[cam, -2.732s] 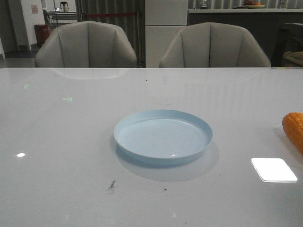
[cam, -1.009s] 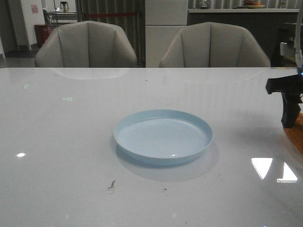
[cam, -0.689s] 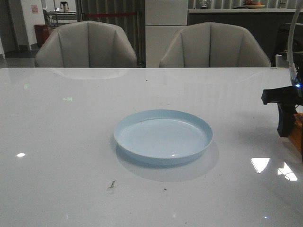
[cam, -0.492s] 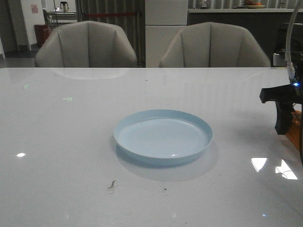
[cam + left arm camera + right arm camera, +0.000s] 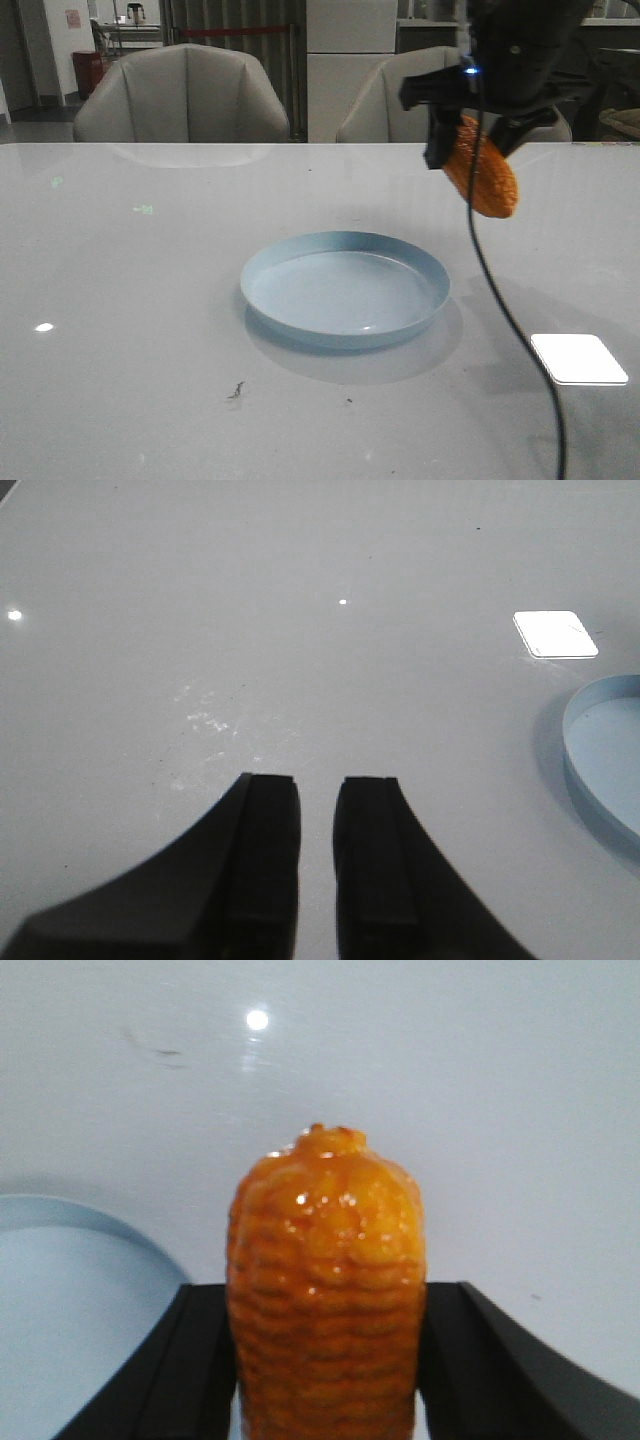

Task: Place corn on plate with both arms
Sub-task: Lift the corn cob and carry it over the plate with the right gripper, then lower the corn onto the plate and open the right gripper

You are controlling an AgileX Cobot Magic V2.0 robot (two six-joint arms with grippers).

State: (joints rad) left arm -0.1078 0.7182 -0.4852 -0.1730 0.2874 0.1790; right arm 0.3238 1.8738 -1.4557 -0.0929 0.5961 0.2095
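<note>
The orange corn point(image 5: 483, 178) hangs tilted in the air, clamped in my right gripper point(image 5: 478, 145). It is above the table, just behind and to the right of the pale blue plate point(image 5: 300, 335). In the right wrist view the corn point(image 5: 325, 1260) fills the space between the black fingers point(image 5: 200, 1360) of my right gripper point(image 5: 325, 1292). The plate's rim point(image 5: 90, 1215) shows beside it. My left gripper point(image 5: 317, 780) is out of the front view. Its fingers stand almost together with nothing between them, high over bare table, with the plate's edge point(image 5: 575, 750) off to one side.
A black cable point(image 5: 500, 300) hangs from the right arm down past the plate's right side. A bright light reflection point(image 5: 578, 358) lies on the glossy table at the front right. Two grey chairs point(image 5: 180, 95) stand behind the table's far edge.
My right gripper was down on the corn at the table's right edge. It has now lifted the corn and carried it left, up beside the plate.
</note>
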